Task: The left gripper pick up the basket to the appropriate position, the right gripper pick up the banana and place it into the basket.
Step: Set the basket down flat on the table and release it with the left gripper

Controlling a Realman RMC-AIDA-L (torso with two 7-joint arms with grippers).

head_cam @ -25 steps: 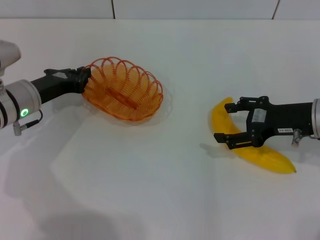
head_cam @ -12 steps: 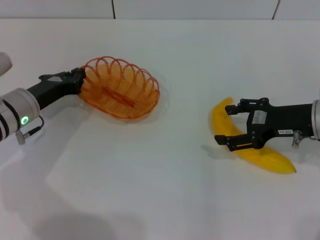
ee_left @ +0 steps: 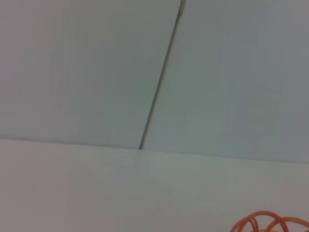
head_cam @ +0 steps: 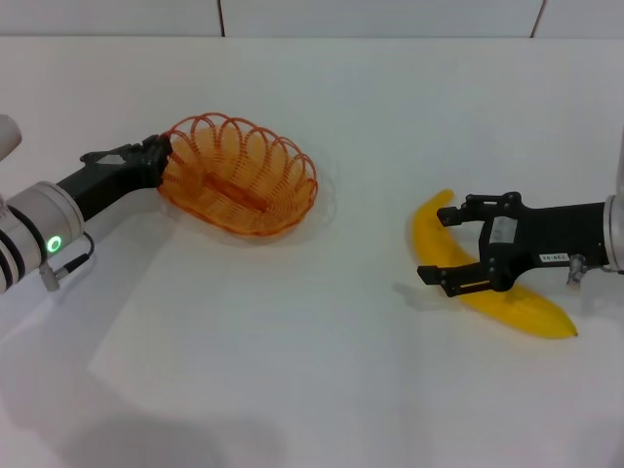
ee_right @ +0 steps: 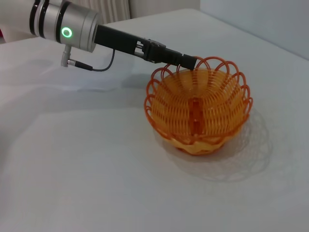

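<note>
Yellow and smooth, the banana lies on the white table at the robot's right, its long axis running from its far tip toward the near right. The right end effector hovers over its far half with fingers spread, not yet pinching. Well apart on the left, the orange wire basket holds nothing; the left end effector pinches its rim, and it looks slightly tilted.
</note>
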